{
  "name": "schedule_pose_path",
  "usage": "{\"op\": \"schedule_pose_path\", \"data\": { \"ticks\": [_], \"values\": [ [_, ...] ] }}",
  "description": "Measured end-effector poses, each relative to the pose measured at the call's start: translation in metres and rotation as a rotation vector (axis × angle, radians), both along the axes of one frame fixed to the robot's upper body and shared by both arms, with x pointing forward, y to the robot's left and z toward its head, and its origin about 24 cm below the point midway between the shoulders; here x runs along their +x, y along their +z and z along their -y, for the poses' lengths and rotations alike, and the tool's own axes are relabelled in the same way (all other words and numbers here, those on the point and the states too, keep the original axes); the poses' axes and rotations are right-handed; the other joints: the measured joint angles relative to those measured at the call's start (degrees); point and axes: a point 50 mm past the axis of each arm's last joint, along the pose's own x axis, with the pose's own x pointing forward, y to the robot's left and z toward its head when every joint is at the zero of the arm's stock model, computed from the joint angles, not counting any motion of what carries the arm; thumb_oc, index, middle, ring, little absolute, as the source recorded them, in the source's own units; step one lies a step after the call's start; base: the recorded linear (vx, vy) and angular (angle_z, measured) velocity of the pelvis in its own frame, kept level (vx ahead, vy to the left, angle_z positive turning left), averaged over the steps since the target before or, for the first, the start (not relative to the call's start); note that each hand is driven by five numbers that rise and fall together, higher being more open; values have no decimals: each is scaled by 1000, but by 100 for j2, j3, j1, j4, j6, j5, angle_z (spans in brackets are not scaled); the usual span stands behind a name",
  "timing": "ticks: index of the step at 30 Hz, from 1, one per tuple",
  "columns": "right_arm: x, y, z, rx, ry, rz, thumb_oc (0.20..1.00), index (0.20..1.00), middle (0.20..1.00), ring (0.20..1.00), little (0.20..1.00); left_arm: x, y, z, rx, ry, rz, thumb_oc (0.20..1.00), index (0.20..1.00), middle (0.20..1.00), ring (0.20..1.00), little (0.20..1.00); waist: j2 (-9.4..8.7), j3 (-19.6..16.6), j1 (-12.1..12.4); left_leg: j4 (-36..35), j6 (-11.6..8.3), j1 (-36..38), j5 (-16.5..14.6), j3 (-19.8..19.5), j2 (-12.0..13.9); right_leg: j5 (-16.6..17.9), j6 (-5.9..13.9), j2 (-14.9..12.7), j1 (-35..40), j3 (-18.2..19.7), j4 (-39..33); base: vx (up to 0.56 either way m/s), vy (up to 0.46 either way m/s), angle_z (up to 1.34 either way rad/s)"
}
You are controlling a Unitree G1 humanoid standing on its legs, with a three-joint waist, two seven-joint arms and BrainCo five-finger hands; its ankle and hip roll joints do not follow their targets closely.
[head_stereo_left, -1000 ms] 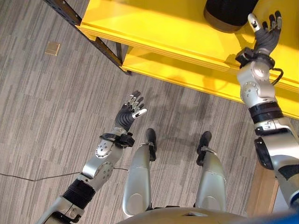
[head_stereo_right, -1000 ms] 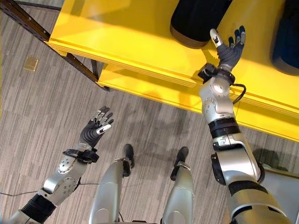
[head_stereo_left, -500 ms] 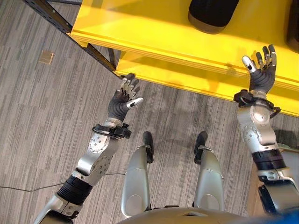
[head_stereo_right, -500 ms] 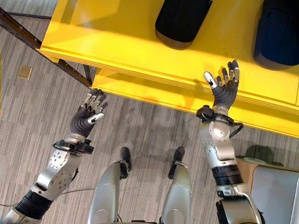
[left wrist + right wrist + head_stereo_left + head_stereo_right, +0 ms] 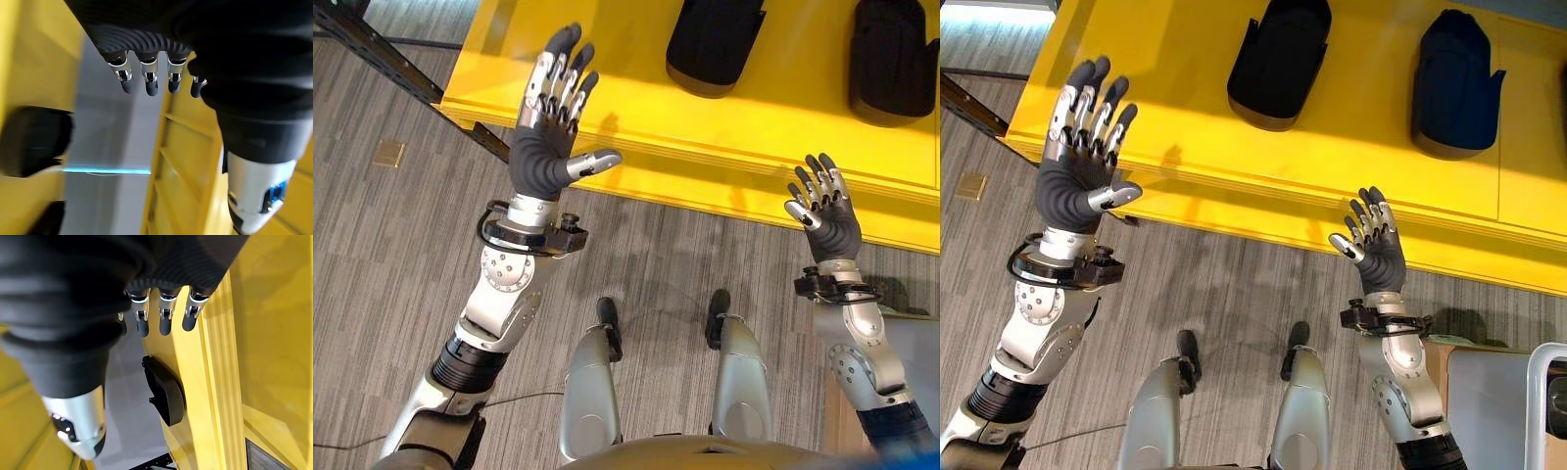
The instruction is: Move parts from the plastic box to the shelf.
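Both the left robot hand [image 5: 546, 162] and right robot hand [image 5: 831, 227] are spread open and empty, so careless swings could knock the two black moulded parts [image 5: 1278, 61] on the yellow metal shelf [image 5: 1351, 147] at the frame's top.

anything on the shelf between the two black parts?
Nothing. In the right eye view the black part on the left and the dark part on the right lie apart on the yellow shelf, with bare yellow metal between them.

Silver-grey arms, dark ribbed covers, silver dark-tipped fingers [image 5: 555, 83].
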Motion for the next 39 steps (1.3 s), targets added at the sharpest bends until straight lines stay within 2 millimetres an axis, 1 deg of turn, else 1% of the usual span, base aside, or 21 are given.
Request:
{"op": "schedule_pose_path", "data": {
  "ticks": [2,4,5,6,7,8,10,13,14,18,20,22,23,24,25,26,28,29,32,36,39],
  "values": [
    [-2,-4,-4,-1,31,-16,1000,1000,1000,1000,1000,8,7,9,11,-12,22,1000,1000,1000,1000,1000,-20,-102,-63,-12,-3,135,-23,61,0,-1,6,19,68,86,-15,-15,10,-15],
    [-2,-4,-4,3,38,-14,1000,1000,1000,1000,1000,21,6,14,15,21,11,1000,1000,1000,1000,1000,-16,-126,-117,-25,4,204,-29,86,1,-6,5,24,129,121,-30,-17,11,-11],
    [-1,-3,-5,5,42,-11,1000,1000,1000,1000,1000,26,4,15,17,32,-10,1000,1000,1000,1000,1000,-19,-143,-138,-32,11,205,-35,102,22,-5,-1,39,128,129,-49,-17,16,-13],
    [-3,-6,-4,5,39,-24,1000,1000,1000,1000,1000,30,0,15,17,43,-32,1000,1000,1000,1000,1000,-33,-173,-256,6,-9,208,-46,120,32,3,7,65,110,156,-78,-17,14,-11],
    [-2,-5,-4,4,42,-19,1000,1000,1000,1000,1000,39,-5,16,17,59,-65,1000,1000,1000,1000,1000,-12,-203,-226,-3,-8,208,-47,134,37,10,26,74,112,180,-88,-9,4,-22],
    [-3,-7,-5,3,48,-25,1000,1000,1000,1000,1000,49,-12,16,8,90,-119,1000,1000,1000,1000,1000,-41,-258,-281,-3,2,211,-71,221,69,47,34,106,71,255,-144,-9,4,-25],
    [-6,-8,-4,0,49,-30,1000,1000,1000,1000,1000,60,-19,16,19,123,-163,1000,1000,1000,1000,1000,-42,-282,-404,28,-20,207,-93,263,110,105,30,147,80,272,-218,-7,0,-22],
    [-12,-15,-1,8,40,-62,1000,1000,1000,1000,1000,72,-25,13,25,171,-207,1000,1000,1000,1000,1000,-61,-320,-528,6,-19,236,-99,342,166,160,47,195,80,291,-316,-10,3,-16],
    [-14,-17,1,12,41,-76,1000,1000,1000,1000,1000,85,-31,9,23,228,-263,1000,1000,1000,1000,1000,-41,-360,-547,4,-26,256,-107,387,181,182,42,217,71,313,-351,-12,4,-19],
    [-20,-24,4,24,35,-107,1000,1000,1000,1000,1000,94,-38,3,19,288,-315,1000,1000,1000,1000,1000,-43,-367,-620,-4,-36,305,-113,472,240,246,-7,309,39,428,-397,-9,1,-18],
    [-20,-23,4,21,49,-103,1000,1000,1000,1000,1000,105,-46,-8,33,370,-369,1000,1000,1000,1000,1000,-43,-367,-633,5,-41,337,-116,531,278,248,-10,355,17,490,-397,-8,-9,-18],
    [-20,-21,2,20,62,-92,1000,1000,1000,1000,1000,111,-48,-23,29,453,-388,1000,1000,1000,1000,1000,-46,-366,-694,13,-72,331,-135,565,324,246,-7,404,-28,516,-401,2,-5,-17],
    [-20,-17,1,35,73,-77,1000,1000,1000,1000,1000,111,-45,-35,29,503,-384,1000,1000,1000,1000,1000,-46,-366,-719,8,-73,330,-136,597,353,247,-7,428,-55,534,-401,83,-7,-17],
    [-22,-18,2,35,70,-80,1000,1000,1000,1000,1000,112,-42,-39,25,520,-376,1000,1000,1000,1000,1000,-46,-366,-751,6,-89,334,-147,609,374,247,-8,451,-65,558,-402,88,-13,-28],
    [-21,-16,2,23,80,-75,1000,1000,1000,1000,1000,114,-33,-53,30,582,-359,1000,1000,1000,1000,1000,-47,-363,-732,-8,-121,362,-211,676,458,257,11,515,-61,560,-474,4,-7,-30],
    [-21,-16,3,16,82,-75,1000,1000,1000,1000,1000,116,-28,-59,19,606,-351,1000,1000,1000,1000,1000,-43,-361,-729,1,-146,376,-208,710,495,285,55,528,-59,556,-481,14,-12,-23],
    [-22,-16,4,9,83,-80,1000,1000,1000,1000,1000,116,-17,-65,4,636,-320,1000,1000,1000,1000,1000,-61,-352,-730,45,-173,374,-190,710,488,331,-14,536,-109,570,-406,50,-12,-6],
    [-21,-15,3,10,91,-79,1000,1000,1000,1000,1000,116,-9,-70,-5,666,-299,1000,1000,1000,1000,1000,-55,-347,-722,13,-178,375,-196,711,505,254,-35,560,-130,572,-388,5,-2,-6],
    [-21,-15,4,18,95,-76,1000,1000,1000,1000,1000,118,3,-76,2,710,-265,1000,1000,1000,1000,1000,-55,-336,-753,3,-180,388,-195,702,520,260,-65,582,-142,573,-371,14,6,-5],
    [-21,-15,4,18,97,-76,1000,1000,1000,1000,1000,122,18,-79,-10,753,-238,1000,1000,1000,1000,1000,-92,-279,-810,-3,-194,373,-205,702,519,244,-50,582,-161,579,-383,0,0,0],
    [-21,-15,3,15,104,-74,1000,1000,1000,1000,1000,131,26,-80,56,792,-242,1000,1000,1000,1000,1000,-91,-263,-862,12,-194,222,-205,702,519,249,-30,582,-302,581,-383,0,0,0]
  ]
}}
